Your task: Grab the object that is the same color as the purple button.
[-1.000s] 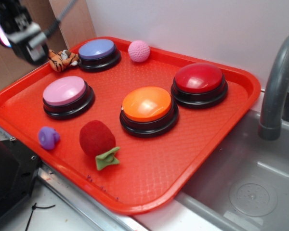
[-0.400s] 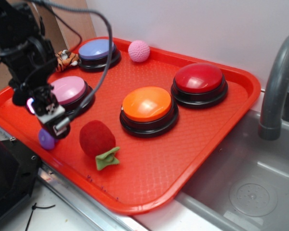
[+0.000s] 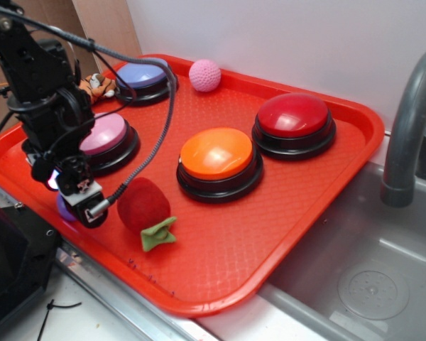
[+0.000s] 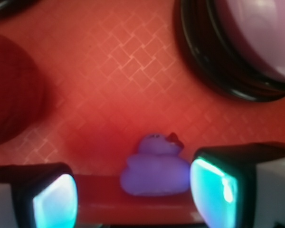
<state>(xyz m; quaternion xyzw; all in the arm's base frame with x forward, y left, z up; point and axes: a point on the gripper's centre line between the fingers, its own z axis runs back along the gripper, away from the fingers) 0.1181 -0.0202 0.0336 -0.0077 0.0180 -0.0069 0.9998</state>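
Note:
The object, a small lavender-purple duck-shaped toy [image 4: 154, 170], sits on the red tray by its near-left rim; in the exterior view only a sliver of the object [image 3: 64, 207] shows behind the arm. My gripper [image 4: 135, 194] is open, its fingers on either side of the toy, the right pad [image 4: 213, 192] close to it and the left pad [image 4: 54, 202] further off. In the exterior view the gripper [image 3: 78, 202] hangs low over that corner. The purple button [image 3: 143, 78] stands at the tray's back left, partly hidden by cables.
On the red tray [image 3: 270, 234] also stand a pink-topped button [image 3: 106, 138], an orange button [image 3: 216, 160] and a red button [image 3: 293, 122]. A fuzzy red ball with a green leaf [image 3: 143, 206], a pink knitted ball [image 3: 204, 74] and a small tiger toy [image 3: 99, 84] lie there too. A sink and grey faucet [image 3: 412, 128] are at the right.
My gripper has come almost straight down over the near-left corner of the tray and now straddles the purple toy. The toy has not moved.

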